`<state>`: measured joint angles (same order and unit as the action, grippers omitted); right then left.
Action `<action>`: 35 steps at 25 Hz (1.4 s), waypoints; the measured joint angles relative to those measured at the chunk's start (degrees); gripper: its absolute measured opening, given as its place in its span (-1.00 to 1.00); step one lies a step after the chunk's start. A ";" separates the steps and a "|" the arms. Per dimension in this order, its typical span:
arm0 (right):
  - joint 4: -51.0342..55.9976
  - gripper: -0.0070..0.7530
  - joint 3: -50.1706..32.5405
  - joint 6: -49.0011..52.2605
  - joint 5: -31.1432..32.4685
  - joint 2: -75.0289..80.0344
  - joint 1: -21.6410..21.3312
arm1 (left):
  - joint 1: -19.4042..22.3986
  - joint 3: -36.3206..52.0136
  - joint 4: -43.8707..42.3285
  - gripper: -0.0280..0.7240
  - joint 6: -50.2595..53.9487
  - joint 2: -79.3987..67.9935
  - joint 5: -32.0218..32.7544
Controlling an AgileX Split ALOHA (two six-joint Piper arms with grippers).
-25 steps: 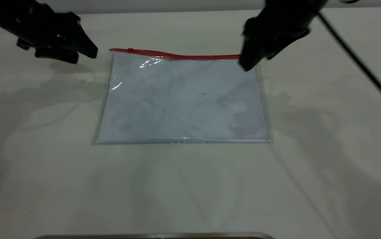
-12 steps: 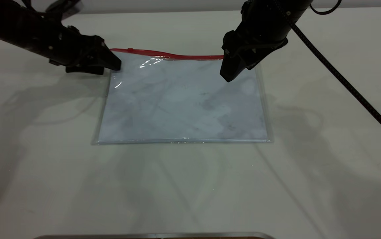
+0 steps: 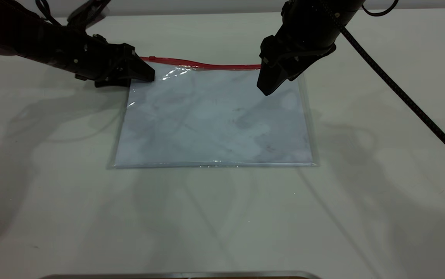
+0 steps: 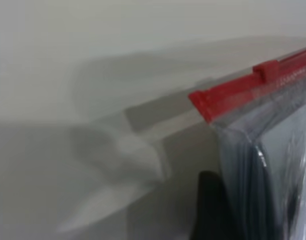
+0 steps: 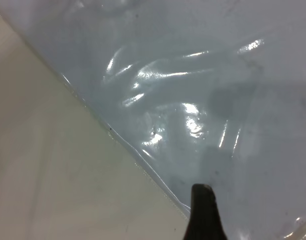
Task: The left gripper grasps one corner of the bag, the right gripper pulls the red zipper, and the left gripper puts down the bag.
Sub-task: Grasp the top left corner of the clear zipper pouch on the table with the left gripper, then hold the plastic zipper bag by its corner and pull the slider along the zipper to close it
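Left hand (image 3: 145, 74) reaching bag (image 3: 214, 120) corner by zipper (image 3: 203, 65); grip state unclear. Right hand (image 3: 265, 88) hovering over bag, grip unclear. Zipper pull, put-down pending.

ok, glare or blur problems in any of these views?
Exterior view: sharp, small glare streak on the bag near the red zipper, soft arm shadows on the table. Left wrist view: soft focus. Right wrist view: bright highlights on wrinkled plastic.

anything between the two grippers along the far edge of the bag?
Exterior view: only the red zipper spans between the left gripper and right gripper.
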<state>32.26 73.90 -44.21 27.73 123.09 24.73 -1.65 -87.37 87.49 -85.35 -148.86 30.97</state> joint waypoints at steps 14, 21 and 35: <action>0.39 0.56 1.35 -2.39 0.28 0.00 1.54 | 0.00 -7.34 -12.55 -0.78 -9.41 -0.37 9.83; 4.69 0.56 7.90 -8.19 0.22 0.53 1.59 | -0.11 -16.92 -30.30 -0.78 -18.96 -0.37 27.36; 34.86 0.56 13.30 -34.47 10.79 7.59 1.59 | -8.10 -21.09 -35.79 -0.78 -32.86 -0.37 31.91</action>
<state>67.12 87.20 -78.68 38.52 130.68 26.32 -9.74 -108.46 51.70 -118.21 -149.23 62.88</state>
